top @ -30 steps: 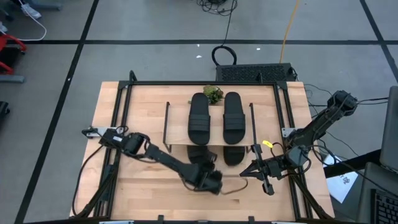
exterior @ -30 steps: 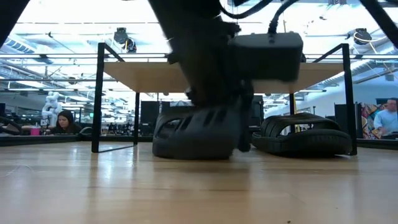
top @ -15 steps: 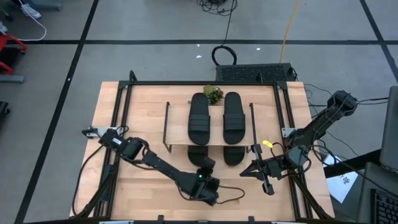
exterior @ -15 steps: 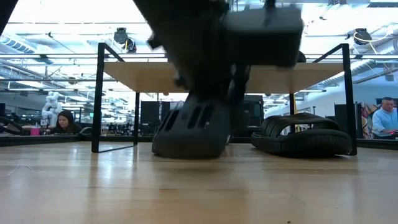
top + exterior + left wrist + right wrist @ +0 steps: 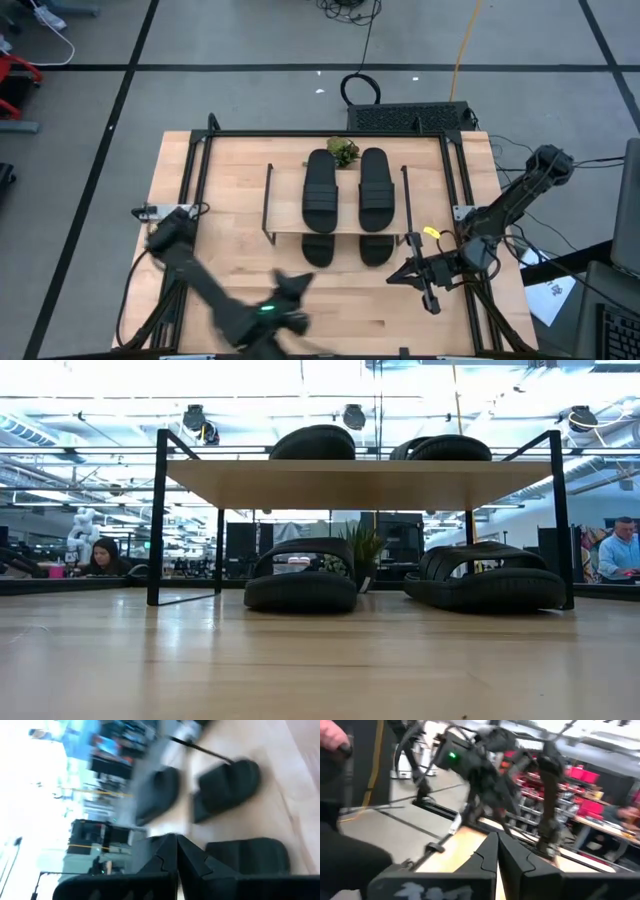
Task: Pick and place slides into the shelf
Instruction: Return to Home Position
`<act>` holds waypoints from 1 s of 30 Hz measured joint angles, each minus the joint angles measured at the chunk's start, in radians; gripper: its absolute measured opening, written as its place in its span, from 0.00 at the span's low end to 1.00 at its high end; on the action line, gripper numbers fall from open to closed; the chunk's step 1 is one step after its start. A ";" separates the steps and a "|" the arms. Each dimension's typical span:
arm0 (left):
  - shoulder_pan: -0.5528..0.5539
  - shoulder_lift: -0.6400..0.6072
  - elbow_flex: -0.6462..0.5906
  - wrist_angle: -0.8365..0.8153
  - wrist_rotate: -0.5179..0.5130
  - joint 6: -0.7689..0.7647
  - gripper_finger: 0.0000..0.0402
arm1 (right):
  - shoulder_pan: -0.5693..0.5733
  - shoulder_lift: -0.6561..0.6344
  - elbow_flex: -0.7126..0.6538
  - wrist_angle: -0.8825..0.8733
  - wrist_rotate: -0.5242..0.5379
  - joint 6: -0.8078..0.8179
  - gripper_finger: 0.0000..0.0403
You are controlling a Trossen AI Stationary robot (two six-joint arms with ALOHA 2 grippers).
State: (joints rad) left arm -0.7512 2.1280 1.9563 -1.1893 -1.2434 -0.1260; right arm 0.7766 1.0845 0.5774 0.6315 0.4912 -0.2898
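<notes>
Left gripper [image 5: 294, 284] is seen blurred near the front edge of the table [image 5: 230, 170], left of ctr and well apart from the shelf [image 5: 348, 214]. In the left wrist view its fingers [image 5: 164, 857] are pressed together w/ nothing held btwn them.

The shelf is set at table ctr, toward the back. On its top board two slides are laid side by side, parallel and not touching: left top slide [image 5: 320, 188] and right top slide [image 5: 376, 188]. Under the board, directly on the table, left lower slide [image 5: 318, 250] and right lower slide [image 5: 376, 250] are placed the same way. From above only their front ends are shown; in the low view both are seen whole, inside the black wire legs. A small green plant [image 5: 343, 150] is seen at the shelf's back edge, btwn the top pair.

Right gripper [image 5: 395, 278] is held raised near the table's front right, just off the shelf's front right corner. In the right wrist view its fingers [image 5: 485, 857] are clenched tip to tip, w/ nothing grasped.

In the low view's bkgd, one person [image 5: 103, 555] is seated at far left and a second person [image 5: 622, 548] is seen at far right.
</notes>
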 joint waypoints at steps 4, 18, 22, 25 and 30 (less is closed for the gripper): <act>-0.118 -0.158 -0.138 -0.212 -0.163 -0.408 0.00 | 0.034 -0.039 0.000 -0.036 0.168 -0.003 0.00; -0.199 -0.624 -0.915 -0.300 -0.321 -1.281 0.00 | -0.011 -0.480 0.120 -0.759 0.218 0.239 0.00; -0.199 -0.697 -1.015 -0.304 -0.323 -1.297 0.00 | -0.011 -0.554 0.132 -0.895 0.239 0.276 0.00; -0.201 -0.771 -1.068 -0.328 -0.325 -1.302 0.00 | -0.012 -0.625 0.132 -1.040 0.302 0.385 0.00; -0.175 -0.871 -1.173 -0.296 -0.311 -1.334 0.00 | -0.012 -0.685 0.124 -1.306 0.378 0.597 0.00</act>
State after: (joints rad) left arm -0.9258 1.2571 0.7837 -1.4849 -1.5548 -1.4603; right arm 0.7650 0.3999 0.7016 -0.6743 0.8696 0.3067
